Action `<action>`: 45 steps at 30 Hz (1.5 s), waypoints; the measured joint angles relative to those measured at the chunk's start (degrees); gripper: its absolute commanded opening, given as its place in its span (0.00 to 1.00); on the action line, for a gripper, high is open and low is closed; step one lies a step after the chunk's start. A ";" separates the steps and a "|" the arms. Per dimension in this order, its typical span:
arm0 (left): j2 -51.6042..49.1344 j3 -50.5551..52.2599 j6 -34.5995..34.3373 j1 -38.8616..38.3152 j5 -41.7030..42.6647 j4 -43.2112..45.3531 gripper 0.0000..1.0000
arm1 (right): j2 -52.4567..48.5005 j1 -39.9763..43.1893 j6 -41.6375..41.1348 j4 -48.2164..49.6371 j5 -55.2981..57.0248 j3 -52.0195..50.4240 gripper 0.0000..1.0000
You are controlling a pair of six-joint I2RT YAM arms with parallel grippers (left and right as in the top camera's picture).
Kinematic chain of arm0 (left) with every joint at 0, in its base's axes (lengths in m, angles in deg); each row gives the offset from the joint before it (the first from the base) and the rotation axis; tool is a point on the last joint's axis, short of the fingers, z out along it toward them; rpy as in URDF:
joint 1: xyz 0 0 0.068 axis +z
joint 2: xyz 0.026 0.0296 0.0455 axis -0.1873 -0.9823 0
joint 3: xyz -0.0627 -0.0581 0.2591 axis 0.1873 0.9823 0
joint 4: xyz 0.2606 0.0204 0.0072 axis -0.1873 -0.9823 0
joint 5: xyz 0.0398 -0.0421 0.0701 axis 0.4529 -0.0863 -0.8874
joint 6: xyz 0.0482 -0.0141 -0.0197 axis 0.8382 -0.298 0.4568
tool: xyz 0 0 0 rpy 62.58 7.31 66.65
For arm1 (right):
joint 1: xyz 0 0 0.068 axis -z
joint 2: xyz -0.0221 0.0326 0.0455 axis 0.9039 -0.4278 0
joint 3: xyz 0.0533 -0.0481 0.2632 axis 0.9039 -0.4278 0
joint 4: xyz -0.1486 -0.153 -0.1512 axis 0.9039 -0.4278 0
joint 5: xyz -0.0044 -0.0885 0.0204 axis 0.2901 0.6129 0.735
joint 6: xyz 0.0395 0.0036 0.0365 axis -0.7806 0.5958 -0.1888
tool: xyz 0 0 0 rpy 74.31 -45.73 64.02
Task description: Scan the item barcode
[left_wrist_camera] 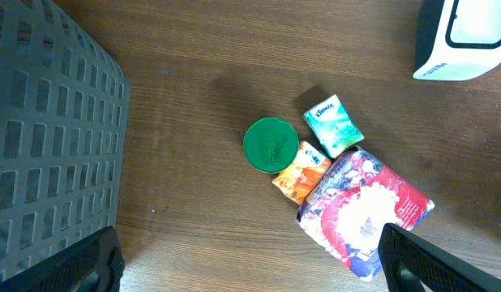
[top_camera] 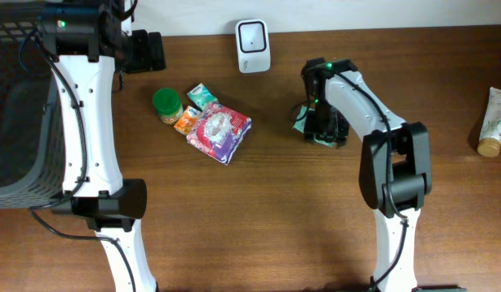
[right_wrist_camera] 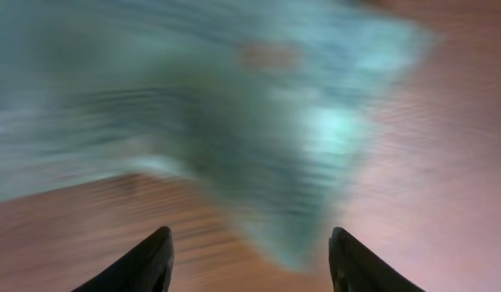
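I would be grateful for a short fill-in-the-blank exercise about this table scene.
The jar has a ____ lid. The grey basket sits on the ____ arm's side. The left end effector is ____. The cream tube lies nearest the ____ arm.
Missing words: green, left, open, right.

Overhead and left wrist views are sharp and evenly lit; soft shadows fall on the table (top_camera: 275, 211). Right wrist view is heavily motion-blurred; the teal packet (right_wrist_camera: 234, 122) smears.
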 measured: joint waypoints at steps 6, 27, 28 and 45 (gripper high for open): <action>0.00 0.00 0.00 0.00 0.00 -0.02 0.99 | 0.00 0.46 3.85 3.91 -14.93 0.04 0.56; 0.00 0.00 0.00 0.00 0.00 -0.02 0.99 | 0.04 17.25 -10.27 4.46 -29.18 4.79 0.63; 0.00 0.00 0.00 0.00 0.00 -0.02 0.99 | 0.04 17.25 -14.47 4.90 -30.82 3.78 0.64; 0.00 0.00 0.00 0.00 0.00 -0.02 0.99 | 0.04 11.41 -21.90 25.49 -17.20 -3.67 0.65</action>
